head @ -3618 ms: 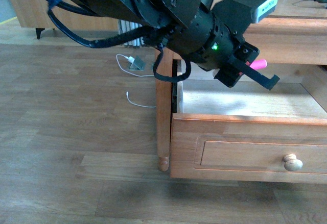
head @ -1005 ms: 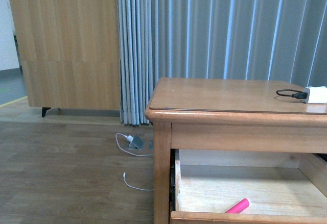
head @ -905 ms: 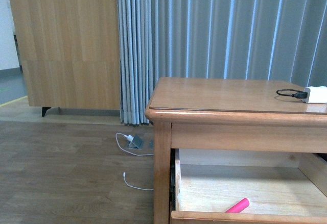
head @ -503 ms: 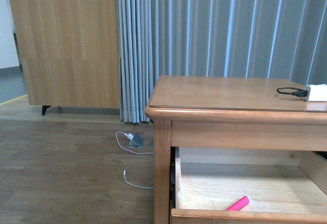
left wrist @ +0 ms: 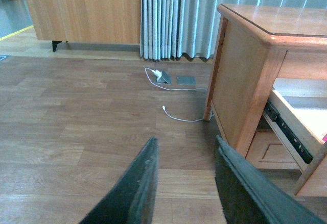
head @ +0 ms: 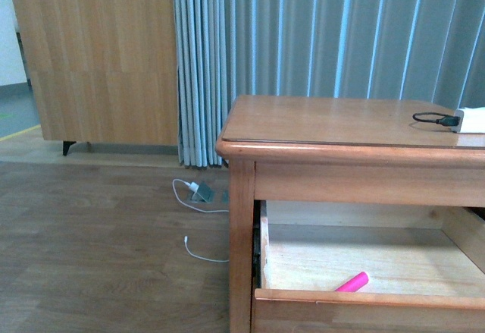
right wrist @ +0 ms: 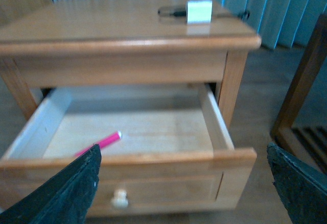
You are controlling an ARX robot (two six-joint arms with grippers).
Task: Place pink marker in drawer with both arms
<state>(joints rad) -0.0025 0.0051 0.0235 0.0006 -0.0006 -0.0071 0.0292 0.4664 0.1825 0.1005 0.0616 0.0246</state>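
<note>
The pink marker [head: 352,281] lies loose on the pale floor of the open drawer [head: 364,303], near its front edge. In the right wrist view the marker [right wrist: 102,142] lies at the drawer's front, and the drawer front [right wrist: 168,183] shows its round pale knob [right wrist: 120,198]. My right gripper [right wrist: 184,183] is open and empty, its fingers wide apart, held in front of the drawer. My left gripper [left wrist: 184,183] is open and empty, over the wood floor beside the nightstand [left wrist: 245,81]. Neither arm shows in the front view.
A white charger [head: 471,119] with a black cable [head: 432,117] sits on the nightstand top, also in the right wrist view [right wrist: 199,10]. A white cable and floor socket [head: 198,193] lie on the floor by the grey curtain [head: 326,37]. A wooden cabinet [head: 98,52] stands behind.
The arm that held the marker over the drawer has left the front view, and the marker now lies in the drawer. The front view has since shifted slightly.
</note>
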